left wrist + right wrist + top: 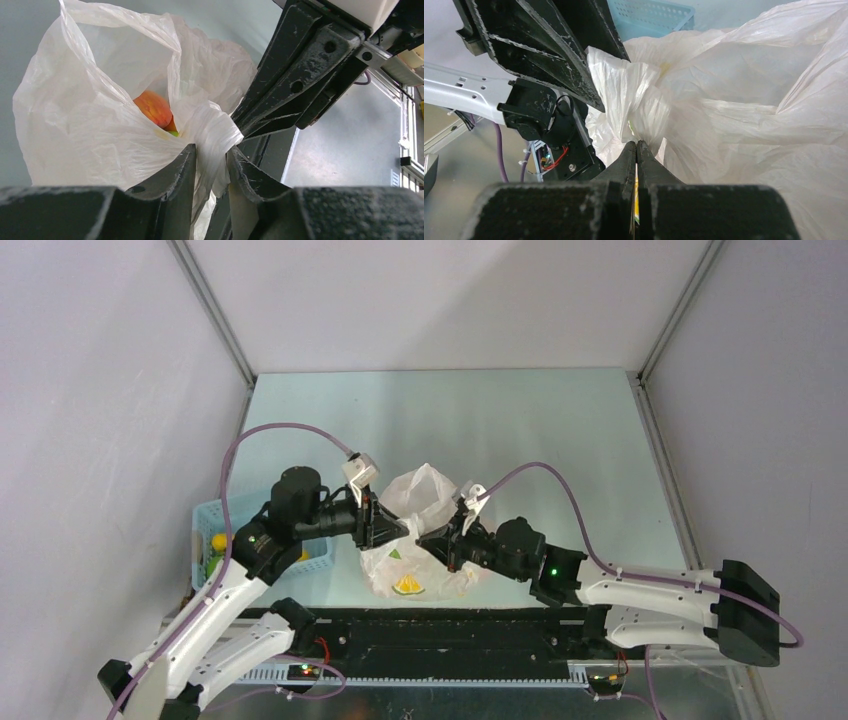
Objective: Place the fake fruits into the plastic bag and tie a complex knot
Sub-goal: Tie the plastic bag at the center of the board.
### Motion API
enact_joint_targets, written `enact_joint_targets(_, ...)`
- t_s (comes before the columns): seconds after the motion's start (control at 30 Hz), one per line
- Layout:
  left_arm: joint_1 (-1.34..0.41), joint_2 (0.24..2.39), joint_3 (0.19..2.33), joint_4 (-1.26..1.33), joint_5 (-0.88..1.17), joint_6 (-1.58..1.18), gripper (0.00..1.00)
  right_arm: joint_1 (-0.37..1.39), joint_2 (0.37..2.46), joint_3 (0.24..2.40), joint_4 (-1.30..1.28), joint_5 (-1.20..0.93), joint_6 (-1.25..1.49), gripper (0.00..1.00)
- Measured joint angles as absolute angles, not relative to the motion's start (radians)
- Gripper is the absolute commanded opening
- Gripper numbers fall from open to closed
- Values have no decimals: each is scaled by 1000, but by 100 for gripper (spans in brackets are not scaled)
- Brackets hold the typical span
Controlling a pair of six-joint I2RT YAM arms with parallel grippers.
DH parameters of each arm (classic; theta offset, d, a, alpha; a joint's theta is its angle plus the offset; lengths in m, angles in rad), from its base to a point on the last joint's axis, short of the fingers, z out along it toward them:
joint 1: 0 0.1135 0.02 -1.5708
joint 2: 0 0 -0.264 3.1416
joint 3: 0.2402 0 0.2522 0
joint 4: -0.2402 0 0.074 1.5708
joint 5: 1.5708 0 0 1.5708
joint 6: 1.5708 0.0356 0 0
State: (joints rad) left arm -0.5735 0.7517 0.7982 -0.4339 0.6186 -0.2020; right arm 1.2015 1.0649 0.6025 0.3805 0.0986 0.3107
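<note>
The table [560, 430] is a pale blue-green and looks smooth. Plain white walls [100, 390] stand on three sides, and grey metal posts [215, 315] run up the back corners. A purple cable [290, 427] loops over each arm.

From above, the plastic bag [425, 495] sits in the middle of the table, close to the near edge, between the two arms. It is white and crinkly, with a yellow slice mark [408, 585] on its front. A blue basket [322, 556] stands to the left of the bag. A yellow fruit [218, 541] lies in the basket, with something green next to it.

The top view does not show what is inside the bag or how the fingers stand. The wrist views do.

The left wrist view looks into the open mouth of the bag. An orange-red fruit [154, 110] lies deep inside, with a bit of green under it. The left gripper [211, 155] has its fingers a little apart, and a bunched strip of the bag fills the gap and touches both. It is not yet holding the bag there. The black fingers of the other arm come in from the upper right to the same bunch.

In the right wrist view, the right gripper [636, 147] has its fingers pressed tight together, pinching thin bag plastic at the tips. No fruit shows here, only white folds and a corner of the basket.
</note>
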Motion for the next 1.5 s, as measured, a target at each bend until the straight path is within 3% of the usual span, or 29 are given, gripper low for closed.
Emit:
enact_joint_targets(0.3, -566, 752, 798, -427, 643, -210, 36, 1185, 1076, 585, 393, 85, 323, 0)
enact_joint_targets(0.77, -562, 776, 798, -405, 650, -218, 52, 1182, 1089, 585, 402, 81, 322, 0)
enact_joint_targets(1.1, -561, 817, 793, -382, 652, -221, 54, 1182, 1092, 585, 403, 82, 321, 0)
enact_joint_targets(1.23, -561, 827, 778, -361, 656, -238, 42, 1182, 1100, 585, 403, 82, 319, 0)
enact_joint_targets(1.4, -561, 847, 778, -342, 658, -255, 15, 1182, 1103, 585, 402, 86, 313, 0)
enact_joint_targets(1.5, -561, 850, 775, -330, 657, -253, 5, 1184, 1103, 585, 401, 97, 311, 0)
